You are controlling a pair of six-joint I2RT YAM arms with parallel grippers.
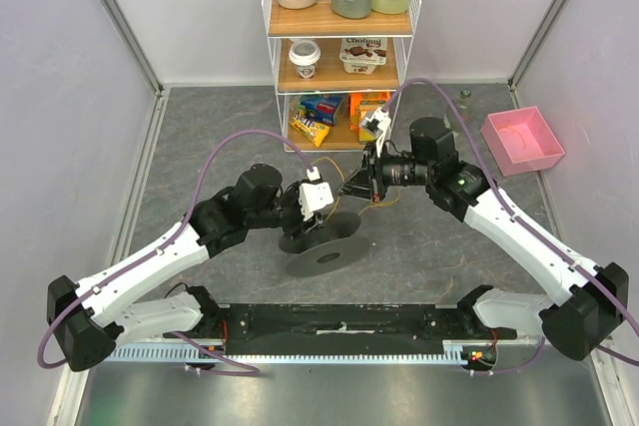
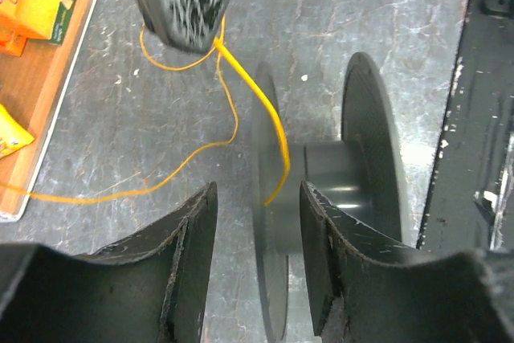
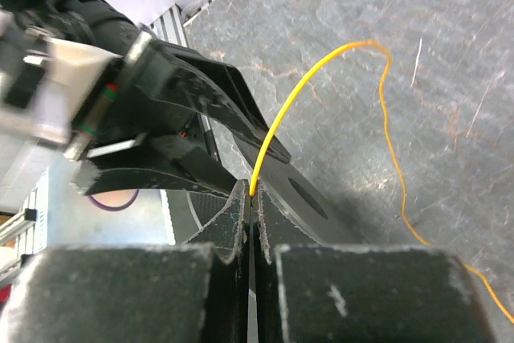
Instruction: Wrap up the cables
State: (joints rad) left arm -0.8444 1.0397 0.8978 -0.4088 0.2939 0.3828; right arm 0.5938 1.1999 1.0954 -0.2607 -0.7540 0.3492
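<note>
Top external view: both arms meet over the middle of the grey surface (image 1: 429, 246). The left gripper (image 1: 321, 218) is at a dark grey spool (image 1: 324, 254), which sits tilted. The right gripper (image 1: 353, 187) is just beyond it, and a thin yellow-orange cable (image 1: 382, 201) trails on the surface beside it, in front of a wire shelf (image 1: 329, 23).

Left wrist view: the jaws stand apart, astride the spool's far flange, and I cannot tell whether they press it. The cable (image 2: 255, 90) runs from beside the hub up to the blurred right gripper, then loops loosely over the surface.

Right wrist view: the fingers (image 3: 233, 214) are clenched on the cable, which arcs out and trails away across the surface.
</note>
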